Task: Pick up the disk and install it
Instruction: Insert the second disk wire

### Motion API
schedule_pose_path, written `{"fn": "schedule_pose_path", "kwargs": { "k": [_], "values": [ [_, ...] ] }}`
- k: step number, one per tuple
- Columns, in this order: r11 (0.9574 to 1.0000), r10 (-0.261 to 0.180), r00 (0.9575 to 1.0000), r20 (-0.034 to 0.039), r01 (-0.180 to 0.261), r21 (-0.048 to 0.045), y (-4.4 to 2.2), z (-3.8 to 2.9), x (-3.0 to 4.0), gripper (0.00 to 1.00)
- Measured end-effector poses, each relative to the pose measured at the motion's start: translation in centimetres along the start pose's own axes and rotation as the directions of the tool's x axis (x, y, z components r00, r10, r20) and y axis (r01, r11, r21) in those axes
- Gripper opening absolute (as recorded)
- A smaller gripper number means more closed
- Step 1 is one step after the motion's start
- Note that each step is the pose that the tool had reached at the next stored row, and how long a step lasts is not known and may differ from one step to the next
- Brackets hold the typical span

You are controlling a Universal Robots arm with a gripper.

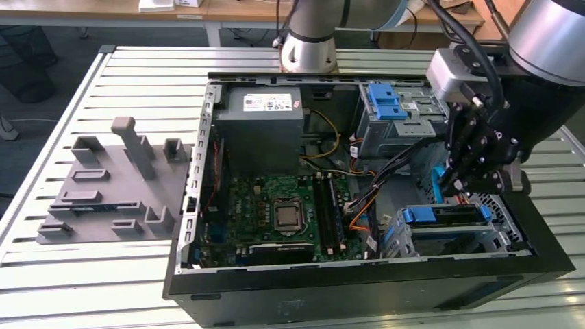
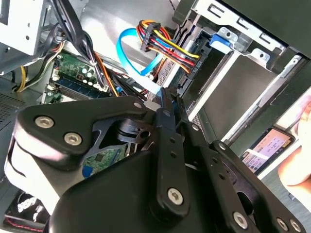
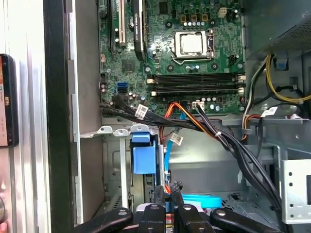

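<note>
Gripper fingers nearly closed, cable connector pinched, low beside cable bundle; disk in blue carrier seated in lower bay. Risk: fingers snagging cables, unplugging connector

Arm: silver-grey tubular links, black cables along wrist. Gripper: matte black linkage bars, silver screw heads at pivots.

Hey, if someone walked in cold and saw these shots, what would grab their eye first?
Probably the open black computer case lying on the slatted metal table, its green motherboard exposed. Next, the black tool reaching into the case at the exterior view's right, just above a blue-framed drive bay. A grey moulded fixture tray sits on the table beside the case.
</note>
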State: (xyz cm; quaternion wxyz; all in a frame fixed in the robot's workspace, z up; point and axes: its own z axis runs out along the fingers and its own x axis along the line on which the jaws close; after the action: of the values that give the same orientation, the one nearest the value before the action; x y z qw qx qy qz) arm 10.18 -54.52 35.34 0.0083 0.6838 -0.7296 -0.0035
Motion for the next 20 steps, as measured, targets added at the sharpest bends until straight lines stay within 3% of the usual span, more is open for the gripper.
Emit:
{"fn": "schedule_pose_path", "kwargs": {
  "k": [4,10,11,16,20],
  "values": [
    [1.0,0.0,1.0,-0.0005,0.0,0.0001,-0.01,0.49,0.04,0.16],
    [1.0,0.0,1.0,0.0013,0.0,0.0,-0.09,0.73,0.78,0.16],
    [1.0,0.0,1.0,0.0063,0.0,-0.0004,-0.1,0.76,0.84,0.16],
    [1.0,-0.001,0.9989,0.0475,0.001,-0.0032,-0.13,0.89,1.13,0.16],
    [1.0,-0.001,0.9988,0.049,0.001,-0.0033,-0.16,0.94,1.55,0.16]
  ]
}}
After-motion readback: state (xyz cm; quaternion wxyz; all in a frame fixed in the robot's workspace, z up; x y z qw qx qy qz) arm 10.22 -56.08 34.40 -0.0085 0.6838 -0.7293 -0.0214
